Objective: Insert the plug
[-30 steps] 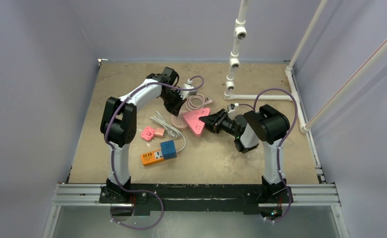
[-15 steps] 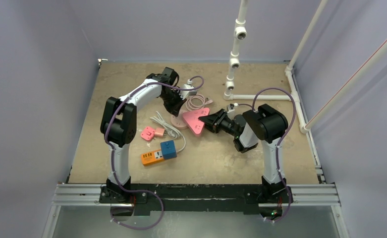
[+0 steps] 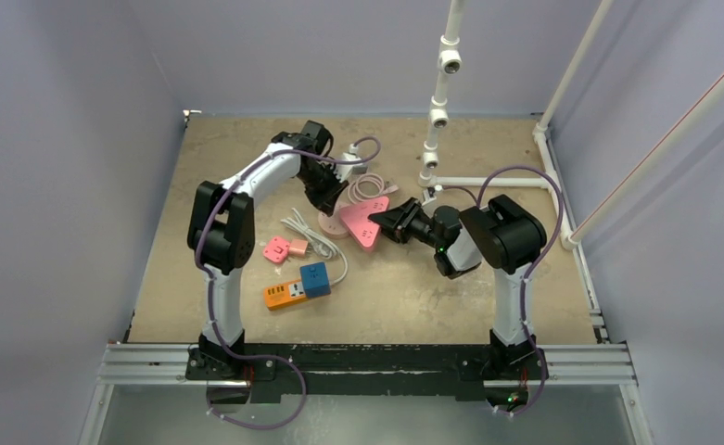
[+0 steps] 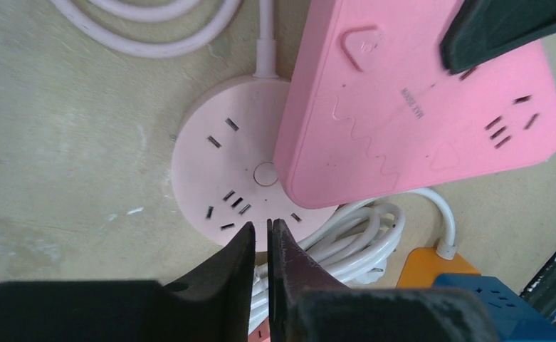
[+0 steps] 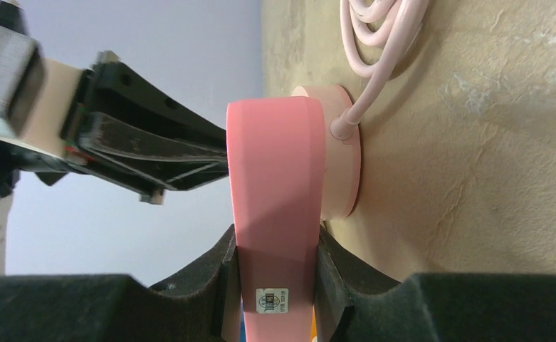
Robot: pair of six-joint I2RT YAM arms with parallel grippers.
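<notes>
The right end effector (image 5: 276, 239) pinches the pink triangular strip (image 5: 275, 164) by its two flat faces, at the corner towards the right arm. The strip's other edge lies on top of the round pink socket (image 4: 221, 171) at mid-worktop (image 3: 413, 287), hiding its right part.

The left end effector (image 4: 260, 228) hovers over the round socket's far rim. Its fingers are pressed almost together with only a sliver between them and nothing in it.

The pink cord (image 3: 367, 190) from the round socket lies coiled just beyond it. A small pink piece sits at the coil's right end, and I cannot tell whether that is the plug.

White cable (image 3: 307, 232), two small pink adapters (image 3: 284, 248) and an orange strip (image 3: 284, 294) carrying a blue cube (image 3: 315, 278) lie nearer, to the left.
</notes>
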